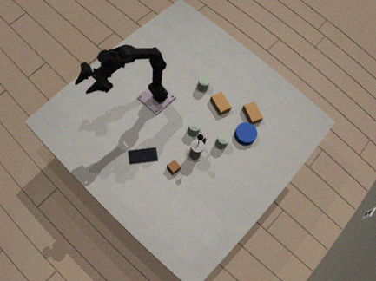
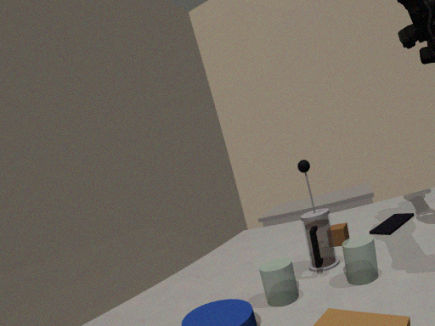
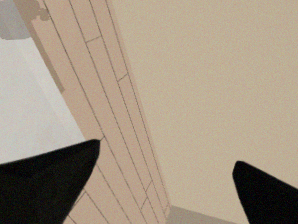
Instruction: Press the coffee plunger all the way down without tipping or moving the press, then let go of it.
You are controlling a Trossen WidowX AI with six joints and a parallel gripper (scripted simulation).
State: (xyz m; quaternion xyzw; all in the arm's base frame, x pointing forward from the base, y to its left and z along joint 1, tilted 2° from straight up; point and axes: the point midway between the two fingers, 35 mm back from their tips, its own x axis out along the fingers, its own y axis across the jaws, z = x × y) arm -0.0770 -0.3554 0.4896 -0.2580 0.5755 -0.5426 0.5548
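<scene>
The coffee press [image 1: 195, 152] [image 2: 326, 243] stands upright on the table, a clear cylinder with dark contents, a pale lid and a black side handle. Its plunger knob [image 1: 200, 137] [image 2: 303, 165] is a black ball high above the lid on a thin, long exposed rod. My gripper [image 1: 81, 87] [image 3: 166, 157] is open and empty, raised near the table's left edge in the top view, far from the press. The wrist view shows both black fingers wide apart and no press. In the exterior view only part of the arm shows at the top right.
Green-grey cylinders [image 1: 193, 129] [image 1: 222, 141] [image 2: 278, 283] [image 2: 360, 261] stand close to the press, and another [image 1: 203, 84] farther off. A small orange block [image 1: 174, 167] [image 2: 340, 234], a black slab [image 1: 143, 155] [image 2: 392, 224], a blue disc [image 1: 246, 133] [image 2: 220, 315] and two larger orange blocks [image 1: 220, 103] [image 1: 252, 112] lie around.
</scene>
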